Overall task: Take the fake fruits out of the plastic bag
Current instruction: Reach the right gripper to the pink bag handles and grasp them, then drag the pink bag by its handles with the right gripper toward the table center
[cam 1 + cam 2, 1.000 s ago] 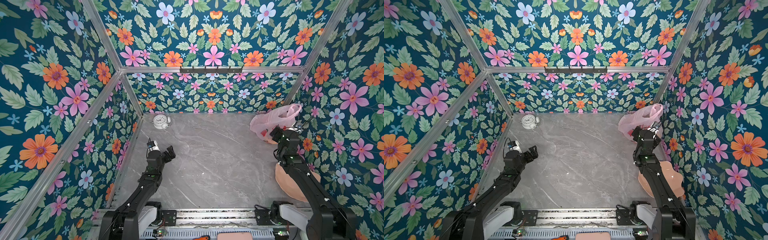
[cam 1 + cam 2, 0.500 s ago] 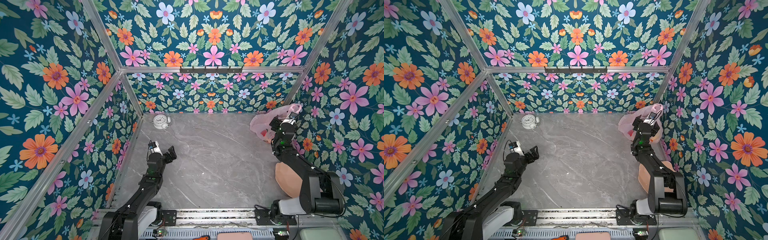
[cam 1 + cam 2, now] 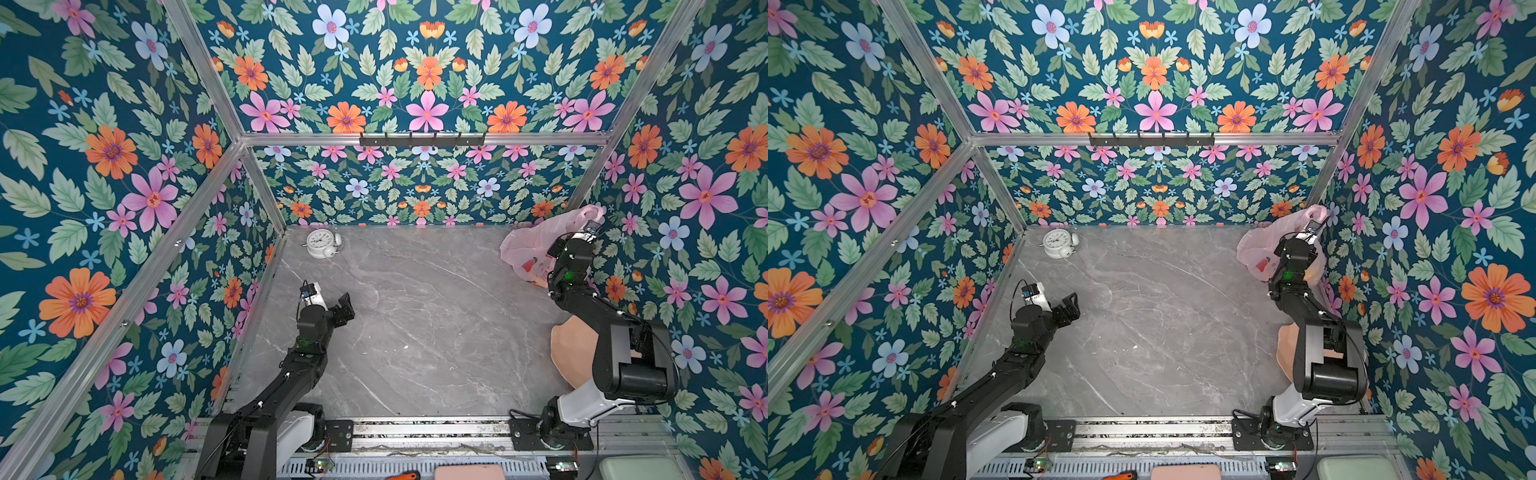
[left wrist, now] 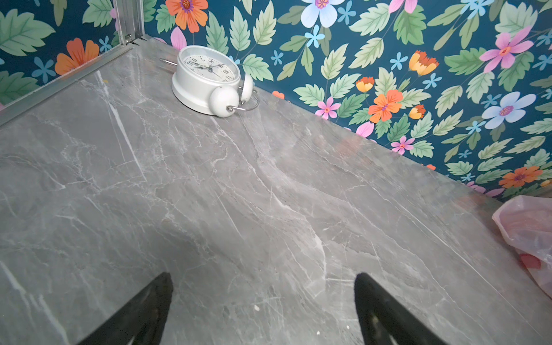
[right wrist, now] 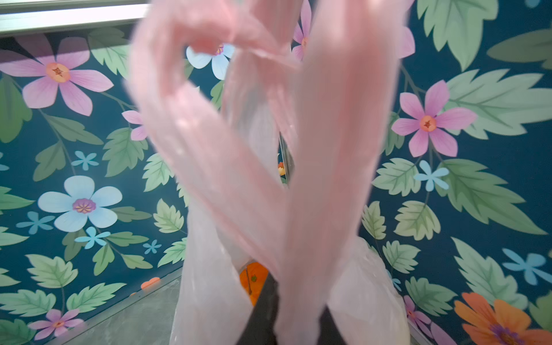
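Note:
The plastic bag (image 3: 527, 246) (image 3: 1257, 248) is crinkly translucent pink and slumps in the back right corner; its edge also shows in the left wrist view (image 4: 528, 236). My right gripper (image 3: 582, 237) (image 5: 295, 301) is shut on the bag's handle loops (image 5: 328, 143), which stretch up in front of the wrist camera. One orange fruit (image 5: 252, 279) shows through the bag's mouth beside a dark finger (image 5: 264, 301). The other fake fruits are hidden inside. My left gripper (image 3: 345, 306) (image 4: 263, 283) hovers open over bare table at the left, holding nothing.
A white alarm clock (image 3: 324, 244) (image 4: 206, 74) lies at the back left near the wall. A peach-pink bowl (image 3: 571, 353) (image 3: 1287, 349) sits at the right, partly under my right arm. Floral walls close in the grey marble table (image 3: 415, 324).
My right gripper has reached further into the back right corner and closed on the bag's handles. The left arm has shifted only slightly, still open.

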Tool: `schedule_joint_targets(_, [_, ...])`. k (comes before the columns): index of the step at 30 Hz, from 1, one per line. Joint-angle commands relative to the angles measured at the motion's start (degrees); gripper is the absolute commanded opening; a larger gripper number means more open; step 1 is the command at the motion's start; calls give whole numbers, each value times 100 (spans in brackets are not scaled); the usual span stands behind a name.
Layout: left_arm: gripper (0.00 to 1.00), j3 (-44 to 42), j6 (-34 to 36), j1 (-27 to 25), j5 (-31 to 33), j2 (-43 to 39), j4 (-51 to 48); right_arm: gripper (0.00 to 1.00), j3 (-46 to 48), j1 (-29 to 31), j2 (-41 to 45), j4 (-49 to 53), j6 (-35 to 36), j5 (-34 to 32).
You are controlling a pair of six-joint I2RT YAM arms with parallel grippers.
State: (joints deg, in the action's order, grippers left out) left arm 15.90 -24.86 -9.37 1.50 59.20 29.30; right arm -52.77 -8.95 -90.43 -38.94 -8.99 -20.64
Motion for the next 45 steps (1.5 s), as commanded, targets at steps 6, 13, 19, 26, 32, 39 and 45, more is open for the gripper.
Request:
schedule_joint_targets(6, [96, 20, 0, -11, 256, -295, -71, 2, -22, 441, 490, 879, -514, 632])
schedule_joint_targets(13, [97, 188, -402, -4, 443, -395, -674, 0, -208, 1192, 805, 1781, -753, 755])
schedule_joint_targets(19, [98, 310, -581, -6, 268, -722, -952, 0, -665, 2130, 795, 2634, -714, 595])
schedule_joint_targets(26, [99, 459, -581, -7, 264, -977, -1319, 0, -1410, 3435, 447, 3489, -489, 264])
schedule_joint_targets(32, [99, 481, -599, -6, 320, -1068, -1427, 0, -2006, 4490, 100, 4133, -376, 108])
schedule_joint_targets(39, [100, 493, -590, -5, 399, -1060, -1462, 0, -2288, 5701, 63, 4836, -366, -235])
schedule_joint_targets(45, [99, 502, -542, -12, 396, -978, -1453, 0, -2109, 6322, 298, 5454, -585, -448])
